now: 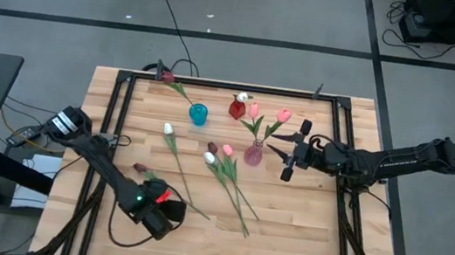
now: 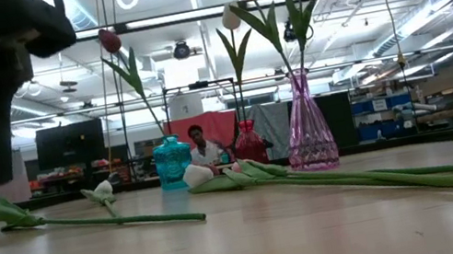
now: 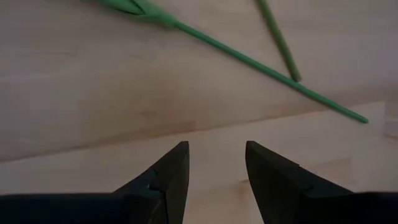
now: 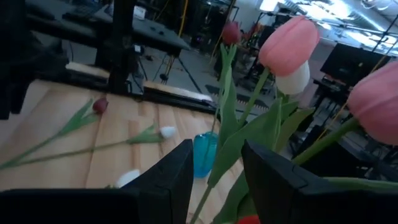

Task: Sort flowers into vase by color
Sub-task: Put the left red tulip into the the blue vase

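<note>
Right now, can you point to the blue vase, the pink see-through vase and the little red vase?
blue glass vase [image 1: 198, 114], high view, on its round body.
pink see-through glass vase [image 2: 310, 140], low view, on its wide lower body.
small red glass vase [image 1: 237, 109], high view, on its body.

Pale smooth wooden table [image 1: 301, 234], glossy translucent pink vase [image 2: 309, 136]

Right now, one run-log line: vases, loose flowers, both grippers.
pink vase: two pink tulips | red vase: one white | blue vase: one maroon | loose flowers: on table | left gripper: open, empty | right gripper: open, beside pink vase
</note>
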You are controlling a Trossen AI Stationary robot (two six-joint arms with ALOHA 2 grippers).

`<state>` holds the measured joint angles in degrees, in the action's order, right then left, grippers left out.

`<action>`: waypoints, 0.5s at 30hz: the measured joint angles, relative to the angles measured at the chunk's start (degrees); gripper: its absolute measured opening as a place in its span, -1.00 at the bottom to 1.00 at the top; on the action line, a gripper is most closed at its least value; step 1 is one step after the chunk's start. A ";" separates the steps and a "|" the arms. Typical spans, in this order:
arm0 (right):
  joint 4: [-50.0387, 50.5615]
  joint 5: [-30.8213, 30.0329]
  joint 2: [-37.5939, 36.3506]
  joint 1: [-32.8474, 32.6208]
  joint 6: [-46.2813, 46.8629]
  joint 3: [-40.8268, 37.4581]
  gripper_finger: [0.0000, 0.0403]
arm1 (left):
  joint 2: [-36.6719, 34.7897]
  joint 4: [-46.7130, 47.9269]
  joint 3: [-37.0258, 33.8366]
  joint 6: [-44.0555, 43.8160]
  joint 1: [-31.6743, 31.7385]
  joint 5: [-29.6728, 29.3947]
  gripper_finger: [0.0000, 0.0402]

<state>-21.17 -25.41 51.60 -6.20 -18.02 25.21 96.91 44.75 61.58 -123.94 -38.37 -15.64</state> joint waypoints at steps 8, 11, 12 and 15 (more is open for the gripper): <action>1.63 0.02 -0.80 0.07 -0.15 0.00 -0.25 | -0.72 7.07 0.00 3.63 2.75 6.58 -0.19; 1.59 0.03 -1.02 0.07 -0.10 0.00 -0.25 | -0.94 7.54 0.00 3.93 2.91 7.41 -0.19; 1.56 0.02 -1.05 0.07 0.06 0.00 -0.25 | -0.95 7.69 0.00 3.93 3.05 7.49 -0.19; 1.46 0.35 -1.14 0.07 0.24 0.00 -0.25 | -0.99 8.02 0.00 3.84 3.32 7.07 -0.19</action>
<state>-19.71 -25.06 50.46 -6.13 -17.78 25.21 95.92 52.77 61.58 -120.10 -35.05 -8.56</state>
